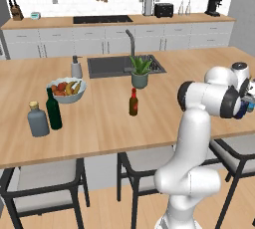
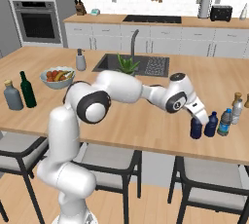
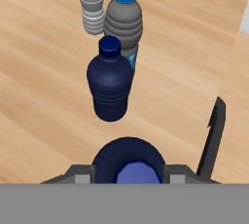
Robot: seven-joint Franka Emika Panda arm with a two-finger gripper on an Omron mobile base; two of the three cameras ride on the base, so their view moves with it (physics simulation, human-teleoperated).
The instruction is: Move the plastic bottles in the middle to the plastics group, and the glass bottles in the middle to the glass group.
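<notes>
My gripper (image 2: 196,117) is shut on the top of a dark blue plastic bottle (image 2: 196,128) at the right end of the island counter. In the hand view its blue cap (image 3: 130,175) sits between my fingers. A second dark blue plastic bottle (image 2: 211,124) stands just beyond it, beside the grey bottle with a bright blue cap and blue label of the plastics group. The brown glass bottle with a red cap (image 1: 133,102) stands mid-counter. The glass group, a tall green bottle (image 1: 53,109) and a squat grey bottle (image 1: 38,119), is at the left end.
A grey-white bottle (image 2: 237,110) and brown shakers (image 2: 237,97) stand behind the plastics group. A fruit bowl (image 1: 66,90), a soap dispenser (image 1: 76,67), a sink (image 1: 112,65) and a potted plant (image 1: 140,72) sit further back. Stools (image 1: 45,178) line the counter's near edge.
</notes>
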